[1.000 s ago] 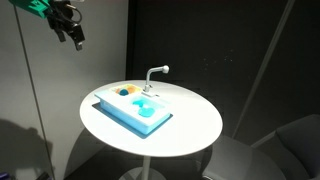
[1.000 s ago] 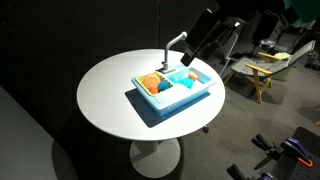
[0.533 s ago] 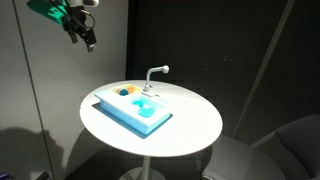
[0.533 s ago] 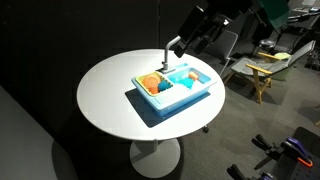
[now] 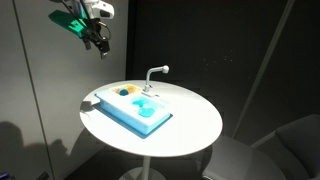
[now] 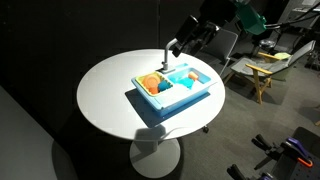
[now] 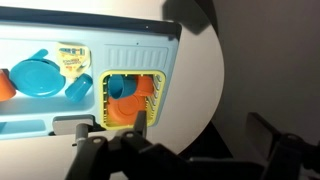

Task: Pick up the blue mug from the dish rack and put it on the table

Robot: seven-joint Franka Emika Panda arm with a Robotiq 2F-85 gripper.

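Black and empty, the claw (image 5: 100, 42) is hanging with its jaws spread fully apart and gripping nothing, high in the air beyond the rim of the round white counter (image 5: 190, 125). It is pointing downward toward the rectangular light blue toy sink unit (image 5: 135, 115).

The tiny bright blue mug (image 7: 118, 86) is sitting in the pale yellow-edged dish rack (image 7: 158, 100) at one end of that unit, touching a small orange toy piece (image 7: 125, 112) in the same compartment. In the wrist view the mug is showing left of centre, so it is lying below and ahead of the claw and well apart from it. Whether it is standing upright is hard to tell. The approach is likely calling for a long descent onto the rack end, away from the white toy faucet (image 5: 155, 72).

Compared with a second ago, the claw is travelling across the exterior view toward the counter and is now nearer the rack, with its jaws just as wide. The mug is not moving.
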